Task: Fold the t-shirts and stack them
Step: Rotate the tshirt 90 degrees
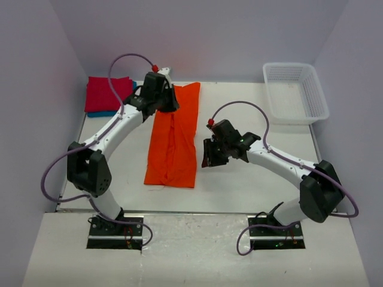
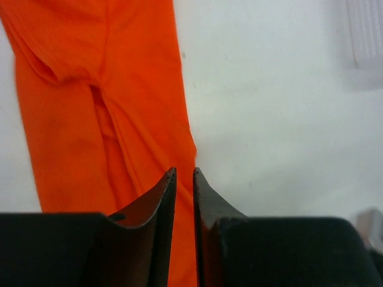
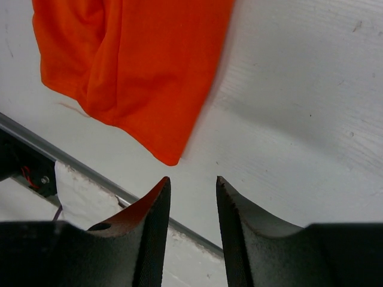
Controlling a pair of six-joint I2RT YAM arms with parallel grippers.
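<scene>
**While the orange t-shirt (image 1: 173,143) lies long on the worktop (image 1: 251,185), both end effectors are near it**

You see it folded to a narrow strip. At its far end the left end effector (image 2: 184,173) has its fingers (image 2: 157,206) almost together, with nothing in the thin slit. The right end effector (image 3: 192,179) stands open and empty, just beside the strip's right edge.
</scene>
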